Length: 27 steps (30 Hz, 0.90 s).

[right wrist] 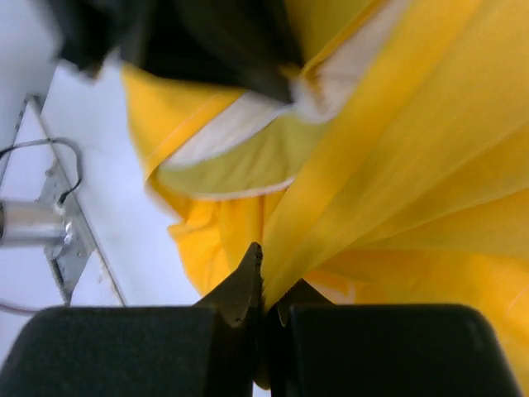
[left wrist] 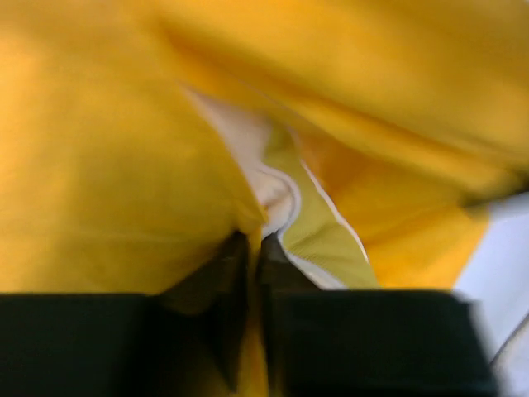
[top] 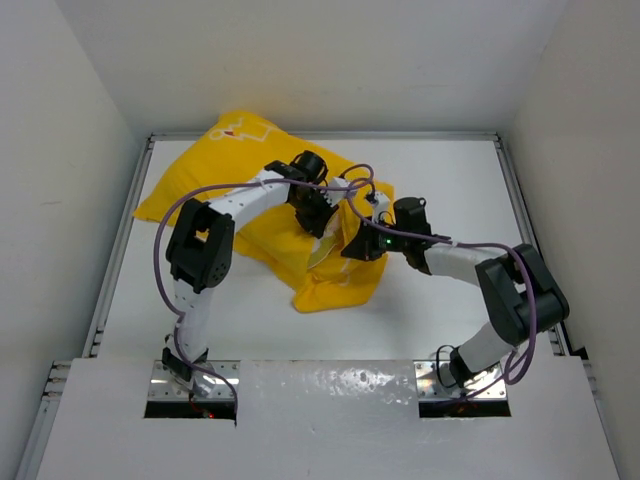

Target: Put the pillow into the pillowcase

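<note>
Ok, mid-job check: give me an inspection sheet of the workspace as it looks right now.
Surface: white table, bare apart from the job's things.
Job's things: yellow pillowcase lies crumpled across the table's middle and far left. Only a cream patch of the pillow shows at the case's opening.
Clutter: nothing seen.
Jaws: both arms meet at the opening. The left jaws are pinched nearly shut with yellow cloth between them, though the view is blurred. The right jaws are shut on a fold of the pillowcase.
Cables: purple cables loop along both arms, the left one arching over the pillowcase.
Surroundings: white walls on three sides, metal rails along the table's edges.
</note>
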### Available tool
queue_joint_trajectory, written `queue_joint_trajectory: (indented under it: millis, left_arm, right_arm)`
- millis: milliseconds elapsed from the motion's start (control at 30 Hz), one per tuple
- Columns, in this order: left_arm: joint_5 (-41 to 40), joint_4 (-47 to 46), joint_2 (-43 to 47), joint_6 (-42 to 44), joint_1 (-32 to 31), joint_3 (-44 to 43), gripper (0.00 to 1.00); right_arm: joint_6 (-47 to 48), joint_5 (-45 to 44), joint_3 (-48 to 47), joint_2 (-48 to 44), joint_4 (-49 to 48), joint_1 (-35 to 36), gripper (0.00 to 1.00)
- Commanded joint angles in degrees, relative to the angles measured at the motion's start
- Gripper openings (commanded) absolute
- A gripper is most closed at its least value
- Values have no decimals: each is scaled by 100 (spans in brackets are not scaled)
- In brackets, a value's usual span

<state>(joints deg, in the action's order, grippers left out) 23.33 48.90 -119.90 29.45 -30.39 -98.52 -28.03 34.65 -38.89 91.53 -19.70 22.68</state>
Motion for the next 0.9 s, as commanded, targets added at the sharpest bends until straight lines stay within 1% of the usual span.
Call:
queue_joint_trajectory:
  millis: [0, 67, 100, 133, 167, 200, 233, 267, 333, 367, 433, 467, 500, 533, 567, 600, 633, 667, 700, 733, 767, 800, 833, 867]
  left_arm:
    - [-1234, -960, 72, -554, 104, 228, 0]
    - [-1428, -1372, 37, -755, 121, 97, 0]
    - [-1454, -1462, -16, -861, 208, -156, 0]
    - [-1359, -1541, -34, -984, 296, -315, 0]
    - [-1210, -1672, -25, -1246, 375, -482, 0]
    - [-1017, -1761, 36, -1406, 559, -728, 0]
    - [-754, -1953, 106, -1546, 622, -791, 0]
    - [-690, -2042, 255, -1670, 657, -835, 0]
    - [-576, -2131, 370, -1619, 596, -774, 0]
    - [-567, -2009, 353, -1287, 370, -730, 0]
    - [-637, -1649, 283, -882, 96, -582, 0]
    - [-567, -1604, 256, -706, -88, -250, 3]
    - [-245, -1603, 265, -669, -133, -47, 9]
    - [-67, -1673, 274, -747, -151, 121, 28]
    - [152, -1656, 265, -774, -151, 262, 39]
    - [406, -1587, 256, -809, -116, 211, 47]
    - [513, -1333, 256, -827, -73, 89, 90]
    - [645, -1183, 274, -836, 119, -339, 98]
    - [933, -1060, 309, -905, 260, -604, 100]
    - [1093, -893, 387, -1106, 445, -1173, 100]
    - [1242, -822, 414, -1204, 812, -1448, 100]
    - [1348, -752, 449, -1275, 963, -1720, 100]
    - [1254, -612, 528, -1345, 1104, -2158, 100]
    - [1026, -523, 581, -1293, 1236, -2284, 100]
  right_arm:
    - [-262, 1353, 171, -460, -873, -53, 0]
    - [-632, 1911, 198, -713, -1227, -44, 0]
    - [-981, 2279, 181, -819, -1446, -35, 0]
    - [-1115, 2387, 137, -934, -1527, -18, 0]
    - [-1082, 2458, 102, -1213, -1484, 26, 0]
    - [-995, 2493, 58, -1347, -1231, 44, 0]
    - [-933, 2607, -38, -1452, -1133, 70, 0]
    - [-802, 2669, -118, -1575, -1028, 70, 0]
    - [-582, 2740, -416, -1611, -510, 70, 0]
    - [-415, 2687, -513, -1620, -343, 62, 0]
    - [-282, 2477, -873, -1524, -376, -8, 0]
    - [-325, 2363, -1048, -1419, -489, -61, 0]
    - [-413, 2214, -1355, -1157, -586, -114, 0]
    - [-518, 1838, -1471, -1007, -735, -262, 0]
    - [-624, 1486, -1585, -866, -789, -351, 0]
    - [-572, 1126, -1821, -595, -485, -447, 0]
    - [-372, 679, -1963, -444, -125, -657, 0]
    - [-213, -387, -2173, -277, 905, -764, 1]
    - [-11, -798, -2775, 194, 1446, -852, 24]
    - [356, -1185, -3138, 477, 2035, -1035, 42]
    - [482, -1903, -3542, 741, 3093, -1124, 54]
    - [596, -2127, -4286, 1014, 3496, -1212, 66]
    - [623, -2347, -4572, 1382, 3804, -1378, 71]
    - [615, -2523, -4818, 1472, 4147, -1467, 80]
